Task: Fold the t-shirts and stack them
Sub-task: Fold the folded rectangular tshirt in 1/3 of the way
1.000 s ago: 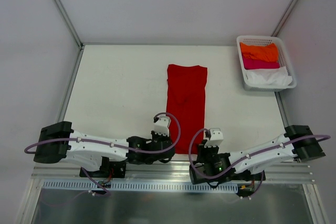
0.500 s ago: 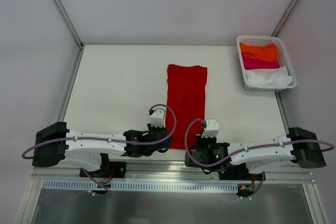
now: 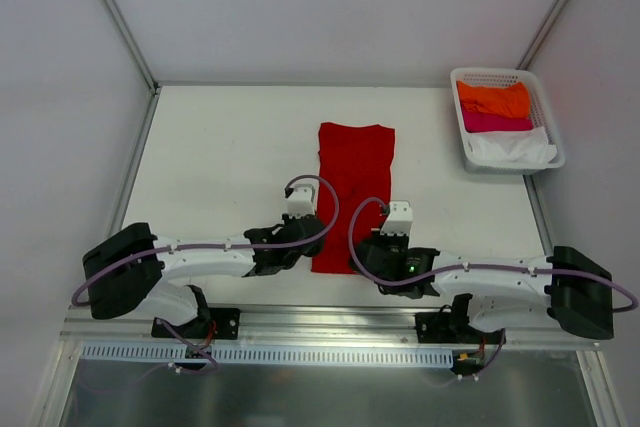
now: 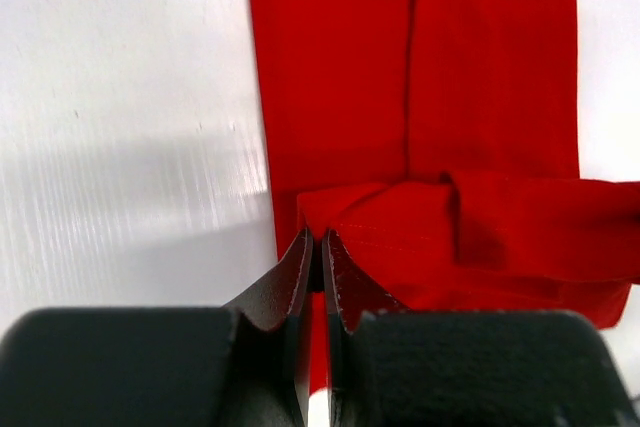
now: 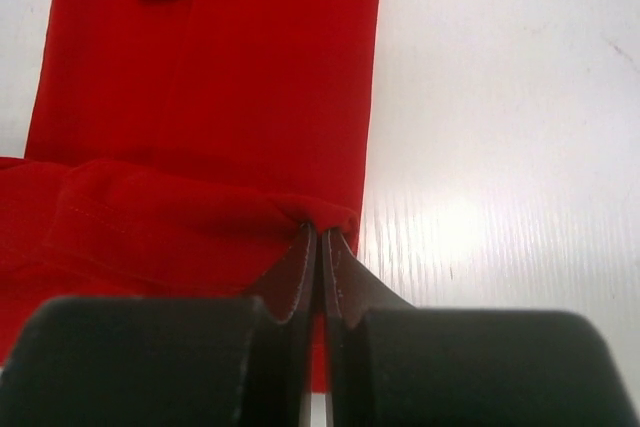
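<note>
Down the middle of the white tabletop (image 3: 220,157), a deep red cloth t-shirt (image 3: 354,172) with short sleeves, already folded into a long narrow strip. Near hem now raised and doubled over, carried farther from the near edge than a second ago. Hem's left corner clamped tight in the left hand (image 4: 316,242), its right corner clamped tight in the right hand (image 5: 319,232). Probably the start of the crosswise fold, near end toward far end, with most of the strip still to cover. At far right, well apart, a white plastic lattice basket (image 3: 488,71) holding a bright orange t-shirt (image 3: 493,99), a magenta pink t-shirt (image 3: 495,123) and a white t-shirt (image 3: 512,147), all bundled and not yet handled. Nothing lying on the strip ahead of the hem. Main risk: uneven travel of the two corners, skewing the fold.
</note>
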Tool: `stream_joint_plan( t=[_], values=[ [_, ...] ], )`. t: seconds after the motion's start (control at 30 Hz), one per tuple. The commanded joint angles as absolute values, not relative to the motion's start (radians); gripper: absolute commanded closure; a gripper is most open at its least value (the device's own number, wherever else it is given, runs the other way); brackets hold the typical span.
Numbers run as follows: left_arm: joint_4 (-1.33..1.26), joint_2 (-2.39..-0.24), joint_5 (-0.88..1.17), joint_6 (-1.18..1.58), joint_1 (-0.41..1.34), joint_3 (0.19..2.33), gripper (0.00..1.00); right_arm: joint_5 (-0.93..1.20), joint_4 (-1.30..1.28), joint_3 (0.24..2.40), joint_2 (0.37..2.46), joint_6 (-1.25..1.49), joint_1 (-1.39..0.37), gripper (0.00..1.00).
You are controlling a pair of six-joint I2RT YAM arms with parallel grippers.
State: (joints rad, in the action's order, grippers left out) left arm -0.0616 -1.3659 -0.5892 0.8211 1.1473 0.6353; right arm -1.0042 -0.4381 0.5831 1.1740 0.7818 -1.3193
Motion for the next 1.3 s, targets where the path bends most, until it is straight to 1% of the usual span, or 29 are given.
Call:
stream_joint_plan(
  t=[0.0, 0.17, 0.27, 0.53, 0.73, 0.77, 0.8, 0.83, 0.87, 0.9, 0.93, 0.97, 1.0, 1.1, 1.13, 1.17, 1.27],
  values=[
    [-0.149, -1.384, -0.542, 0.743, 1.082, 0.658, 1.00, -0.979, -0.312, 0.595, 1.184, 0.603, -1.235, 1.00],
    [-0.216, -1.404, -0.473, 0.684, 0.996, 0.667, 1.00, -0.919, -0.218, 0.614, 1.224, 0.485, -1.143, 1.00],
    [-0.219, -1.452, -0.437, 0.650, 0.968, 0.709, 1.00, -0.882, -0.170, 0.630, 1.268, 0.436, -1.098, 0.99],
    [-0.242, -1.591, -0.371, 0.601, 0.928, 0.824, 1.00, -0.796, -0.068, 0.649, 1.393, 0.379, -0.993, 0.99],
    [-0.250, -1.644, -0.359, 0.586, 0.896, 0.842, 1.00, -0.759, -0.008, 0.673, 1.456, 0.333, -0.931, 0.99],
    [-0.250, -1.649, -0.360, 0.584, 0.891, 0.842, 1.00, -0.752, -0.006, 0.678, 1.466, 0.327, -0.924, 0.95],
    [-0.250, -1.651, -0.362, 0.581, 0.888, 0.841, 0.88, -0.747, -0.006, 0.693, 1.477, 0.322, -0.908, 0.68],
    [-0.249, -1.651, -0.365, 0.581, 0.884, 0.839, 0.73, -0.747, 0.023, 0.702, 1.485, 0.305, -0.904, 0.47],
    [-0.249, -1.649, -0.380, 0.581, 0.881, 0.838, 0.56, -0.747, 0.025, 0.712, 1.503, 0.295, -0.897, 0.29],
    [-0.249, -1.648, -0.397, 0.578, 0.879, 0.835, 0.40, -0.759, 0.029, 0.724, 1.508, 0.284, -0.893, 0.20],
    [-0.250, -1.643, -0.414, 0.575, 0.876, 0.831, 0.03, -0.765, 0.038, 0.751, 1.514, 0.249, -0.885, 0.19],
    [-0.261, -1.631, -0.437, 0.569, 0.874, 0.831, 0.01, -0.768, 0.038, 0.770, 1.519, 0.230, -0.879, 0.18],
    [-0.267, -1.623, -0.442, 0.548, 0.873, 0.837, 0.01, -0.773, 0.038, 0.788, 1.522, 0.210, -0.864, 0.13],
    [-0.276, -1.569, -0.456, 0.497, 0.871, 0.863, 0.01, -0.772, 0.035, 0.863, 1.490, 0.112, -0.842, 0.12],
    [-0.270, -1.536, -0.459, 0.492, 0.871, 0.870, 0.01, -0.773, 0.028, 0.888, 1.470, 0.089, -0.842, 0.14],
    [-0.255, -1.519, -0.456, 0.495, 0.871, 0.874, 0.01, -0.762, 0.017, 0.894, 1.447, 0.084, -0.842, 0.18],
    [-0.226, -1.465, -0.428, 0.529, 0.871, 0.861, 0.01, -0.723, -0.040, 0.888, 1.359, 0.090, -0.850, 0.25]
  ],
)
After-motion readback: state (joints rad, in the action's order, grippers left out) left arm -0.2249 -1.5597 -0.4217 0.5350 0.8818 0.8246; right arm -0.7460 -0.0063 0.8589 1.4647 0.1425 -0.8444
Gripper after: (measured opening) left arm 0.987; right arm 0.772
